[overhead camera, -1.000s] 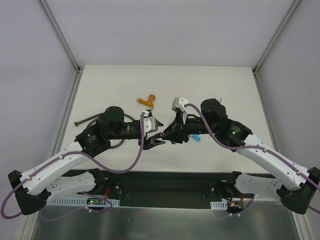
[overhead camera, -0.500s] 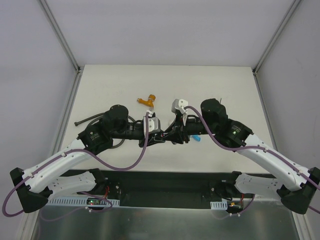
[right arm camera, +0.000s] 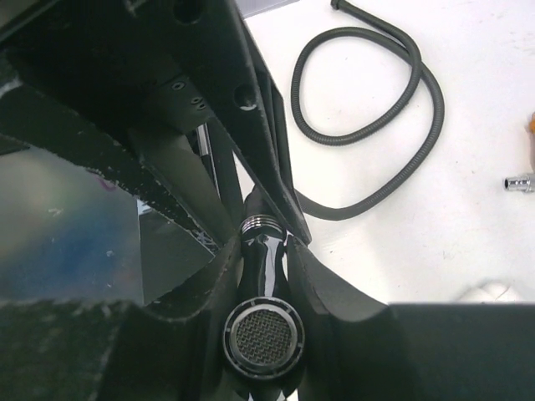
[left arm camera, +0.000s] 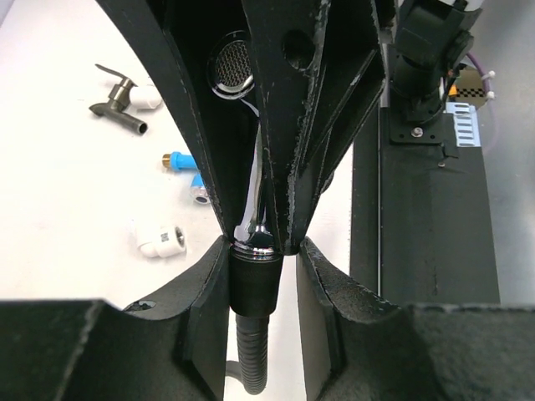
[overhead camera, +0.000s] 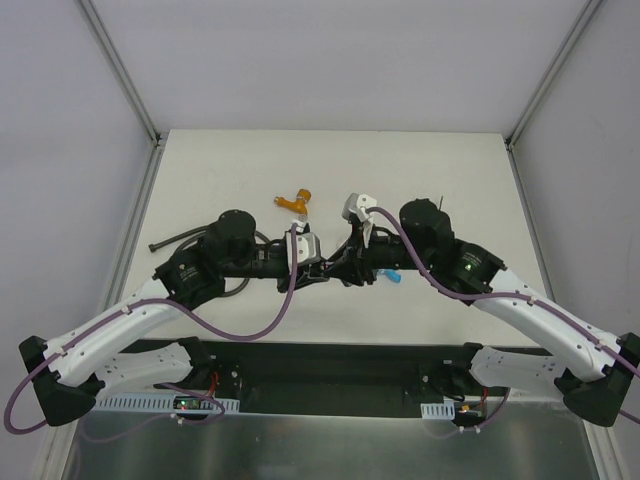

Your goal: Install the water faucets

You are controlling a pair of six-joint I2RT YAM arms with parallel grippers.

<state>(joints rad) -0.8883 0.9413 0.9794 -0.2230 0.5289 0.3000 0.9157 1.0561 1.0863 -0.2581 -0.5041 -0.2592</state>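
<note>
My right gripper (right arm camera: pixel 263 251) is shut on a glossy black spray head (right arm camera: pixel 262 334) with a mesh face, held above the table centre (overhead camera: pixel 338 266). My left gripper (left arm camera: pixel 261 251) faces it, jaws around the dark hose's end nut (left arm camera: pixel 253 284), which sits against the spray head's threaded end (left arm camera: pixel 253 238). The left finger touches the nut and a gap shows at the right finger. The orange-brass faucet (overhead camera: pixel 296 202) lies behind the grippers, and its chrome end points toward them. The blue faucet (overhead camera: pixel 392 275) (left arm camera: pixel 182 160) and the dark grey-brown faucet (left arm camera: pixel 117 98) lie on the table.
The long dark hose (right arm camera: pixel 368 125) loops over the table on the left (overhead camera: pixel 175 240). White elbow fittings (left arm camera: pixel 160 241) lie near the blue faucet. The black base rail (overhead camera: pixel 330 360) runs along the near edge, and frame posts stand at the far corners.
My left gripper has closed around the hose end. The right arm has barely moved.
</note>
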